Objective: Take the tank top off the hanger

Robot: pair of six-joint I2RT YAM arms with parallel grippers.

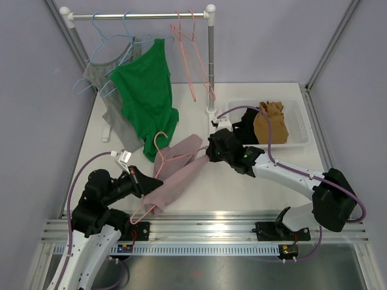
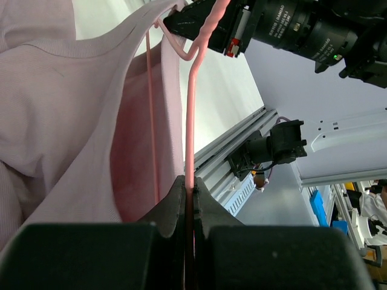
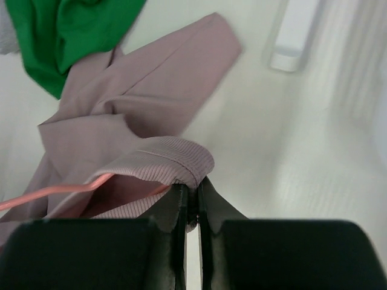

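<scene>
A pale pink tank top (image 1: 179, 172) lies on the white table, still threaded on a pink wire hanger (image 1: 158, 145). My left gripper (image 1: 140, 183) is shut on the hanger's wire (image 2: 190, 151), with the tank top (image 2: 66, 115) bunched to its left. My right gripper (image 1: 210, 151) is shut on the ribbed hem of the tank top (image 3: 163, 160) at its far right end, low over the table. The hanger's wire (image 3: 54, 190) shows inside the cloth in the right wrist view.
A rail (image 1: 139, 15) at the back holds a green top (image 1: 147, 96), a grey top (image 1: 112, 106), blue hangers and a bare pink hanger (image 1: 195, 54). A white bin (image 1: 296, 124) with tan and black clothes stands at the right.
</scene>
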